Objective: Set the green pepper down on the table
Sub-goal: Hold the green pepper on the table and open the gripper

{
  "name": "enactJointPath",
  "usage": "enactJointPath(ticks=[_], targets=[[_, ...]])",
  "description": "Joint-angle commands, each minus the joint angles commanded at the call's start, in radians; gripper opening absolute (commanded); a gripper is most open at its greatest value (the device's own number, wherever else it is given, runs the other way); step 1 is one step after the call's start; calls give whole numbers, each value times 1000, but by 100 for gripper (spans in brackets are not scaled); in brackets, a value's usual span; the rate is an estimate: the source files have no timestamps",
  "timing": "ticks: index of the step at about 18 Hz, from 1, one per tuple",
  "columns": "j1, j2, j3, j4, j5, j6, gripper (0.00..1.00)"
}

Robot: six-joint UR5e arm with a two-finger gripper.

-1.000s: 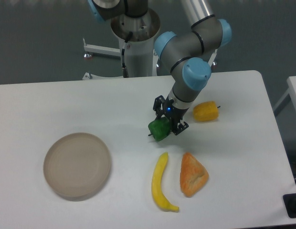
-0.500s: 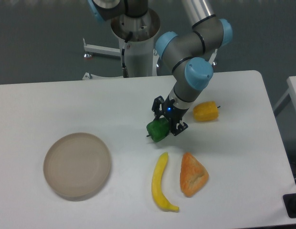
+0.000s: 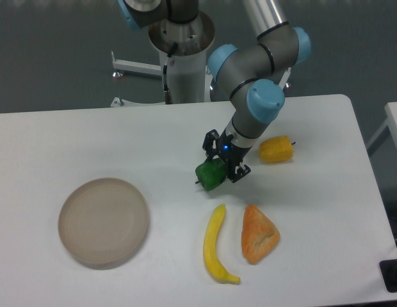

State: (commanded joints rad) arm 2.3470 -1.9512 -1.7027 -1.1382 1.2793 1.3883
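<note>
Since a second ago, the gripper (image 3: 219,167) and the green pepper (image 3: 210,175) pinched between its fingers have shifted slightly left, the pepper sitting low over the middle of the table (image 3: 89,134), though contact cannot be told. Just behind to the right lies a yellow pepper (image 3: 275,149), with a banana (image 3: 215,245) and an orange wedge (image 3: 258,234) in front. Well apart at the left, a round beige plate (image 3: 104,222) holds nothing.

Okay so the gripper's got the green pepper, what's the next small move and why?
Probably ease straight down, then open. The gripper is closed on the green pepper over bare table, apart from the banana and the plate; whether the pepper touches the surface can't be told.
</note>
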Motion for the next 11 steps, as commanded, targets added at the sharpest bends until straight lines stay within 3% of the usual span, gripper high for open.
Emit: enactJointPath(ticks=[11], targets=[[-3, -6, 3, 0, 2, 2, 50]])
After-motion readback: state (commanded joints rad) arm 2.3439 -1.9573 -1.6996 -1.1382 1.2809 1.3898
